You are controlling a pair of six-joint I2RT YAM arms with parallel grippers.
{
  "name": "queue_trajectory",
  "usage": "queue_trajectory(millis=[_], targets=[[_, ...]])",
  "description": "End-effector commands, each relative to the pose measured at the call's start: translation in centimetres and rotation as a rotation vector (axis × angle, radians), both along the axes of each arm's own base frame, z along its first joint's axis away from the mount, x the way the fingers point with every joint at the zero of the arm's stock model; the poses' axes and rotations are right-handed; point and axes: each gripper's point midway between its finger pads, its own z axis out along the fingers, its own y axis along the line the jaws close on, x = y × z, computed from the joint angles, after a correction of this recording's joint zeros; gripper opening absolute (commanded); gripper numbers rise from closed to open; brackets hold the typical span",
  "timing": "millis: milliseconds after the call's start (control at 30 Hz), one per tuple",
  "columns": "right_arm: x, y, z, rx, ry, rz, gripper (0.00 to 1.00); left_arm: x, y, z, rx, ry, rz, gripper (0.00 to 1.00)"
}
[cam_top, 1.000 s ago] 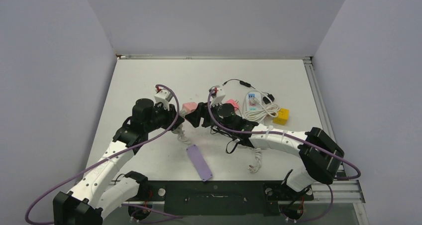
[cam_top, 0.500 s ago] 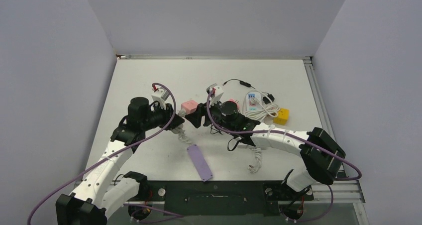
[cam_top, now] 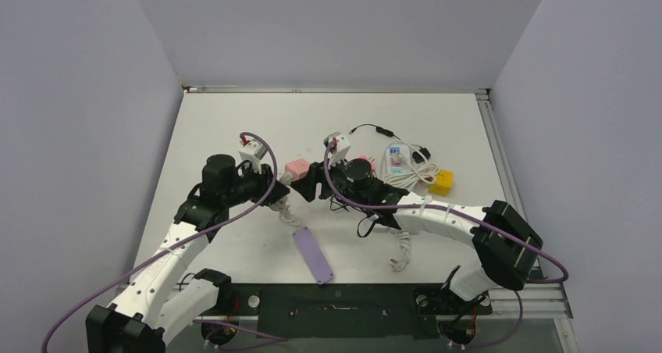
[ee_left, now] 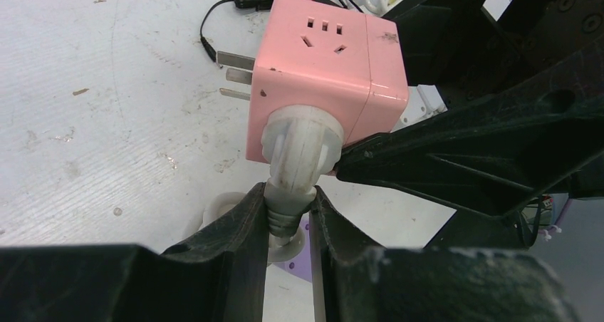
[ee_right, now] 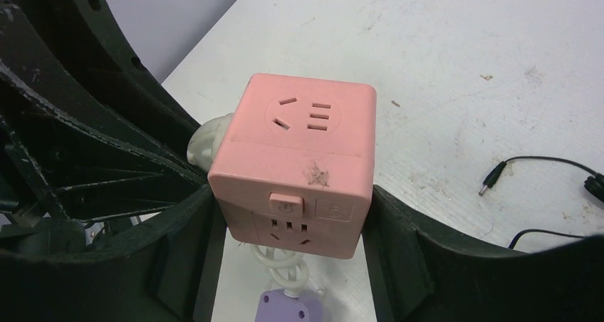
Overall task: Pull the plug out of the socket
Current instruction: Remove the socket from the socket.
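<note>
A pink cube socket [cam_top: 297, 167] is held off the table between the two arms. My right gripper [ee_right: 292, 209] is shut on it, one finger on each side of the cube [ee_right: 299, 158]. A white plug [ee_left: 295, 147] sits seated in the face of the socket [ee_left: 324, 73] that looks toward the left arm. My left gripper [ee_left: 288, 201] is shut on the plug's grey ribbed neck. The plug's white cord loops down to a purple bar [cam_top: 313, 254] lying on the table. In the right wrist view only the edge of the plug [ee_right: 206, 140] shows behind the cube.
A white power strip with a coiled white cable [cam_top: 400, 159], a yellow block [cam_top: 442, 183] and a thin black cable [cam_top: 375, 128] lie at the back right. Another pink item [cam_top: 364, 163] rests behind the right wrist. Another white cable [cam_top: 403, 251] lies near the right arm.
The left arm's wrist has hardly moved. Both grips hold as before, and the plug stays seated in the socket.
</note>
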Motion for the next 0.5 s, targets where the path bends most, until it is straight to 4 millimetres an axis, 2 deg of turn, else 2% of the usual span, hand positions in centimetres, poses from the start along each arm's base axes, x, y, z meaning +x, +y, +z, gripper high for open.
queue_trajectory(millis=[0, 200, 467], targets=[[1.1, -2.1, -0.5, -0.037, 0.092, -0.148, 0.05, 2.3, 0.1, 4.7, -0.028, -0.217, 0.081, 0.0], [3.0, -3.6, -1.5, -0.076, 0.123, -0.302, 0.05, 1.7, -1.3, 4.1, -0.028, -0.2, 0.029, 0.0], [3.3, -3.9, -1.4, -0.103, 0.11, -0.313, 0.05, 1.5, -1.5, 4.4, -0.038, -0.203, 0.02, 0.0]])
